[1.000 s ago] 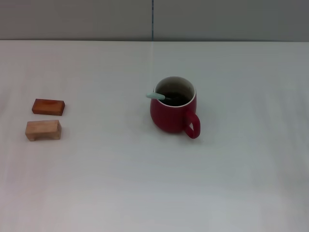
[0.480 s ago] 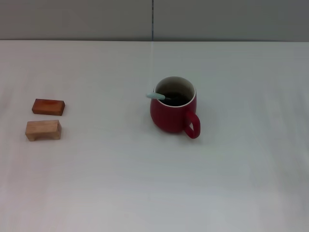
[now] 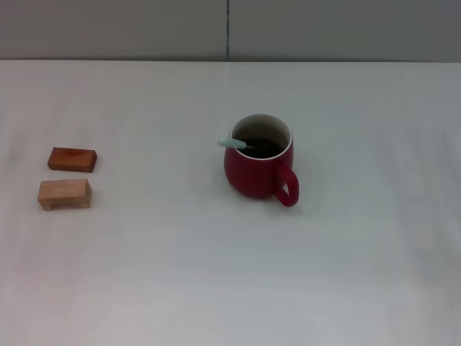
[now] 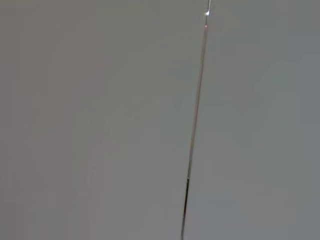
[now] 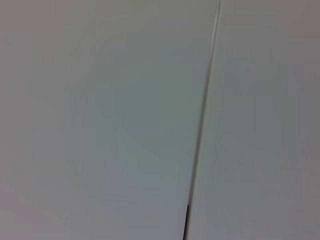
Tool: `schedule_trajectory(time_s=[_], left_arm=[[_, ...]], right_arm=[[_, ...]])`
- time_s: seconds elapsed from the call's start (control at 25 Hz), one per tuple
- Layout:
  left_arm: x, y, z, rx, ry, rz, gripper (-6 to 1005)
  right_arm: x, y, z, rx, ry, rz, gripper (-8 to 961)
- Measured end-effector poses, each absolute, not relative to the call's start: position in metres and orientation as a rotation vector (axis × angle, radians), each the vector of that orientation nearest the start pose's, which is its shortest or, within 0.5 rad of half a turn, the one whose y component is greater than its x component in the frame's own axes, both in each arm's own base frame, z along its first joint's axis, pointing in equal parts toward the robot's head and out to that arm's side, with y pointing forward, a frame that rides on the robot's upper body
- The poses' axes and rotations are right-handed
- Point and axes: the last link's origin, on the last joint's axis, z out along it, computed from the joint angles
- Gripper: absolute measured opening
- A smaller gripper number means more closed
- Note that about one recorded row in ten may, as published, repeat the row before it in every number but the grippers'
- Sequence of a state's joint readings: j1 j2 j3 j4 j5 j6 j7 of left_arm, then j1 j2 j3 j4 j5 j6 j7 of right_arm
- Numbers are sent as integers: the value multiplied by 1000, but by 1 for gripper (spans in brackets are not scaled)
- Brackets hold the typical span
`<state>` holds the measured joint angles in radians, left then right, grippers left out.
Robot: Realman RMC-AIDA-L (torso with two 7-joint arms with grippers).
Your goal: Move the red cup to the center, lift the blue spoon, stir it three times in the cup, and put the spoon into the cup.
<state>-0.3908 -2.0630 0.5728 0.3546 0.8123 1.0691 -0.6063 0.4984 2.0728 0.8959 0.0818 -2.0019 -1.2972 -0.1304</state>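
Spoon rests in cup; no claw in sight

Red cup stands upright near the middle of the white desk. Loop handle points toward the robot and a little to its right. White inner rim, dark inside.

Blue spoon is in the cup. Pale handle end leans on the rim at the robot's left side and pokes just past it. The bowl end goes down into the dark interior; I cannot make it out clearly.

Two small wooden pieces sit well apart from the cup, off to the robot's left. Reddish-brown block lies flat, farther from the robot. Pale wood block sits just beside it on the near side, not touching, with a small notch along its underside.

Neither claw shows in the head view. Both wrist views face only a plain grey wall panel with a thin dark vertical seam; the right wrist view shows the same kind of panel and seam, no fingers in it. So I cannot place the cup or spoon against either claw, and I cannot tell how wide the left or right claw stands or whether either carries anything.

Behind the desk, a grey back wall with one seam line.
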Motion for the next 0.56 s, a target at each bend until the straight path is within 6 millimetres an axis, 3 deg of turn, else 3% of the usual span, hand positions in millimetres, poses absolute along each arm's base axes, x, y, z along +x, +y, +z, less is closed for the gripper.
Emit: schedule_trajectory(time_s=[0.56], left_arm=[[-367, 352, 97, -1376, -583, -753, 844]], right_arm=[[341, 343, 45, -1275, 346, 529, 657]])
